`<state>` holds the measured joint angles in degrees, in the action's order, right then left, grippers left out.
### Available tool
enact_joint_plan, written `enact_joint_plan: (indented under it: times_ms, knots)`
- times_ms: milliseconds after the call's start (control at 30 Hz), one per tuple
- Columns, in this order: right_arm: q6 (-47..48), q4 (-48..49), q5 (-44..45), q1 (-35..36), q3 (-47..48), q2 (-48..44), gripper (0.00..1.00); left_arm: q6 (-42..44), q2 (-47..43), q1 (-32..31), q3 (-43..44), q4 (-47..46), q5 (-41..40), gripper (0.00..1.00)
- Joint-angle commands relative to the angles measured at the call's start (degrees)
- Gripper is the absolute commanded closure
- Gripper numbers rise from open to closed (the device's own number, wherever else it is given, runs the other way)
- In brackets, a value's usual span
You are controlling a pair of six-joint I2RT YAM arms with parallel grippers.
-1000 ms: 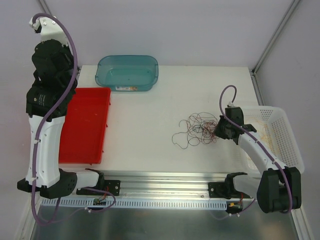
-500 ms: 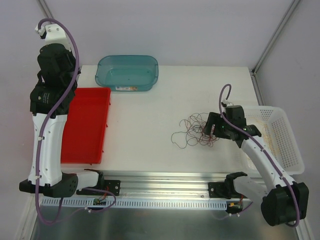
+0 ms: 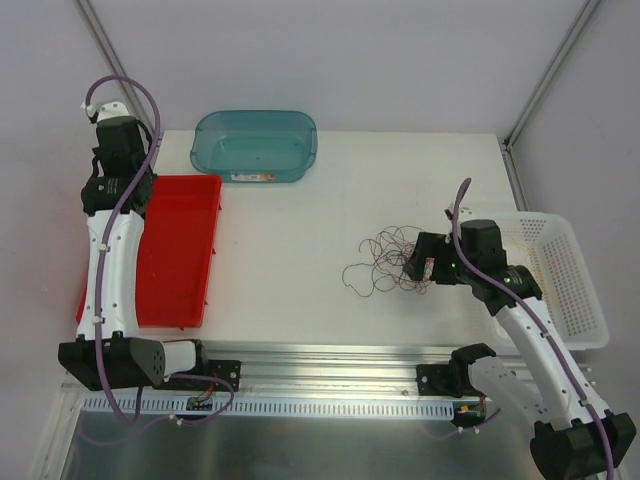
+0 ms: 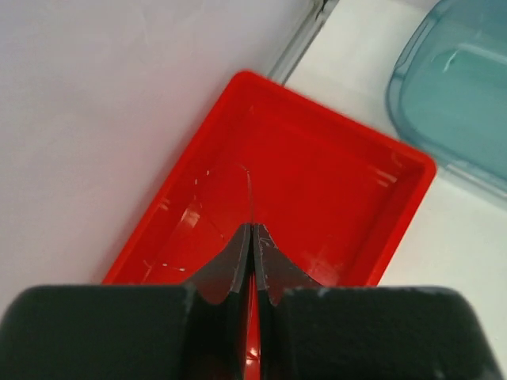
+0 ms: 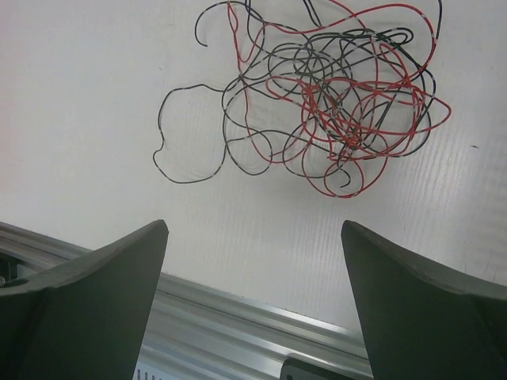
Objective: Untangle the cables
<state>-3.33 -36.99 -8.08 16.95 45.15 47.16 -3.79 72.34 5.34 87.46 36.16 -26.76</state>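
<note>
The cables [image 3: 385, 262] lie as a loose tangle of thin red and black wires on the white table, right of centre. In the right wrist view the cables [image 5: 317, 103] sit just ahead of the fingers, touching neither. My right gripper [image 3: 416, 264] [image 5: 253, 237] stands wide open at the tangle's right edge, empty. Over the red tray [image 3: 170, 250], my left gripper [image 3: 108, 198] [image 4: 252, 229] points forward and slightly down with its jaws pressed together. A hair-thin red cable [image 4: 249, 190] runs from its tips onto the tray floor [image 4: 317, 198].
A teal bin [image 3: 255, 145] [image 4: 459, 87] stands at the back, beside the red tray. A white mesh basket [image 3: 575, 290] sits at the right edge, behind my right arm. The metal rail [image 3: 330, 360] [image 5: 238, 317] runs along the table's near edge.
My right gripper has opened wide and now faces the tangle from its right side. The left arm has dropped lower over the red tray, still shut.
</note>
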Motion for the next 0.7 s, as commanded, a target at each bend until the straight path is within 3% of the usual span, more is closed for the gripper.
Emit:
enact_joint_plan:
  times_ms: [0,167,200,233,300,333,433,667]
  knots:
    - [1.0,-2.2,-0.8,0.4,0.4,-1.9,0.04,-4.4,1.2,2.6,-6.4,-5.5,4.5,0.98]
    - [1.5,-2.3,-2.1,0.4,0.4,-2.0,0.04,-6.6,4.5,4.9,-11.2,-6.1,5.5,0.81]
    - [1.6,-2.0,-2.4,0.4,0.6,-1.9,0.04,-7.4,3.6,4.9,-11.8,-5.9,6.0,0.74]
    - [1.7,-1.9,-2.6,0.4,0.8,-1.7,0.05,-7.9,2.9,4.9,-12.4,-6.0,6.5,0.56]
    - [1.6,-1.2,-3.2,0.5,1.3,-0.3,0.05,-8.0,0.9,4.9,-13.7,-5.9,6.5,0.34]
    - [1.6,-0.9,-3.4,0.4,1.4,0.2,0.05,-7.7,0.2,4.9,-14.1,-5.8,6.3,0.19]
    - [1.5,0.3,-3.5,0.4,2.0,2.7,0.05,-7.4,-2.7,4.9,-15.0,-4.9,7.8,0.03]
    - [2.8,2.2,1.8,0.4,3.8,9.6,0.07,-8.8,-10.5,4.7,-21.0,-4.3,23.3,0.01]
